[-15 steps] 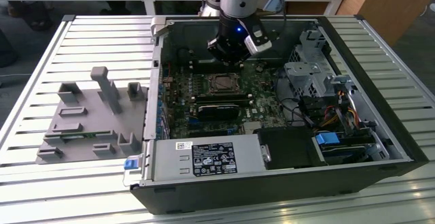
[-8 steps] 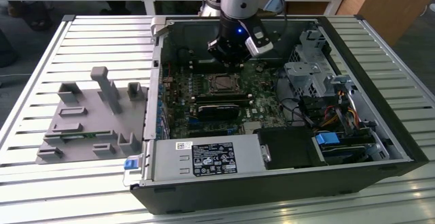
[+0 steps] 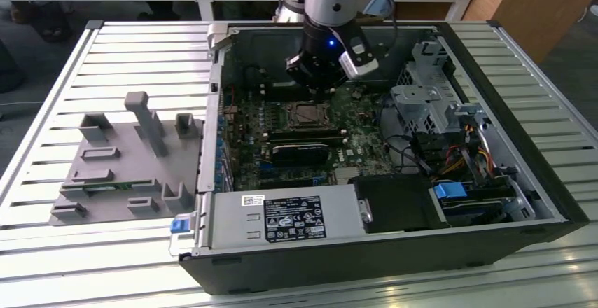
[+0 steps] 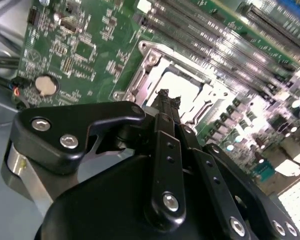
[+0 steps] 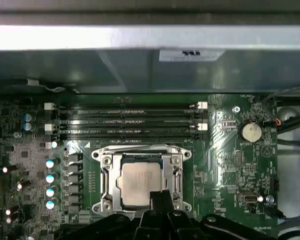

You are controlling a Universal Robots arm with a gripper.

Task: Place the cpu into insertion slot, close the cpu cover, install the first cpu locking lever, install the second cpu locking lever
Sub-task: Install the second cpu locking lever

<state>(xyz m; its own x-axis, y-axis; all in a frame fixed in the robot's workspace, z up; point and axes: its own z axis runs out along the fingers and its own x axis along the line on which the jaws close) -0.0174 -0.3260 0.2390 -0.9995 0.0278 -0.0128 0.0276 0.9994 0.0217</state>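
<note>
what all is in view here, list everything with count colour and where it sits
computer case: one, black, open, on the slatted table
slatted table: one, pale metal
green circuit board: one, inside the case
cpu: one, silver-grey, seated in the insertion slot
cpu cover: one, silvery frame, down around the cpu
coin battery: one, silver, on the board
grey fixture: one, on the table at the exterior view's left
robot arm: one, silver and black, above the board
pincer: one, black, at the cpu's edge
</note>
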